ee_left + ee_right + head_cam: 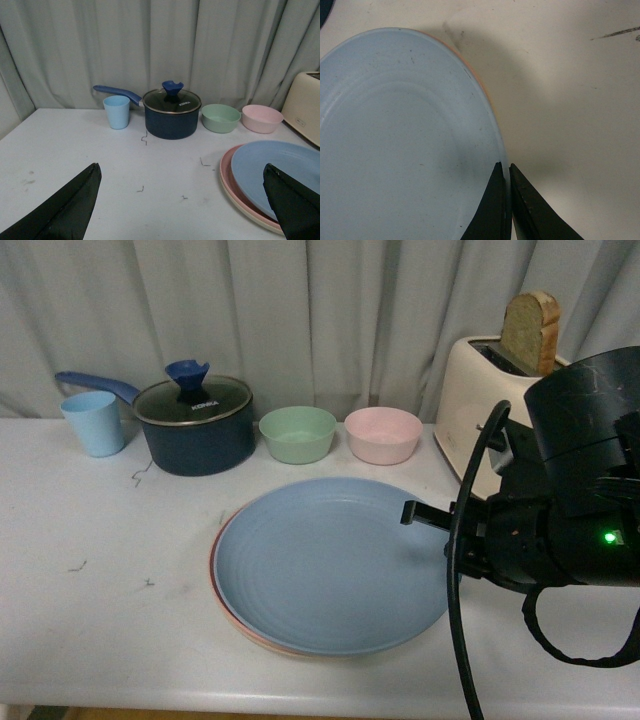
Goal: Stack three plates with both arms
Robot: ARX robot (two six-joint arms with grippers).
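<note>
Three plates are sitting stacked at the middle of the white counter (pixel 100 620). The light blue plate (pixel 330 565) is lying on top, the pink plate (pixel 226 172) is showing as a thin rim just beneath it, and the cream plate (pixel 257 224) is peeking out at the bottom.

The right arm (pixel 585 500), a green light glowing on its black housing, is reaching in from 3 o'clock of the stack. The right fingers (pixel 492 210) are standing narrow, pinching the light blue plate at its rim, which is running into the thin gap between them.

The left fingers (pixel 70 210) are spreading wide above the bare counter and holding nothing.

Behind the stack, a dark blue saucepan (pixel 195 430) with a glass lid is standing at 11 o'clock. A pale blue cup (pixel 95 422) is waiting just beside it at 10 o'clock. A mint bowl (pixel 297 433) and a pink bowl (pixel 383 435) are sitting side by side at 12 o'clock. At 2 o'clock a cream toaster (pixel 470 410) is holding an upright slice of bread (pixel 530 332). A grey curtain (pixel 330 320) is hanging behind the counter.
</note>
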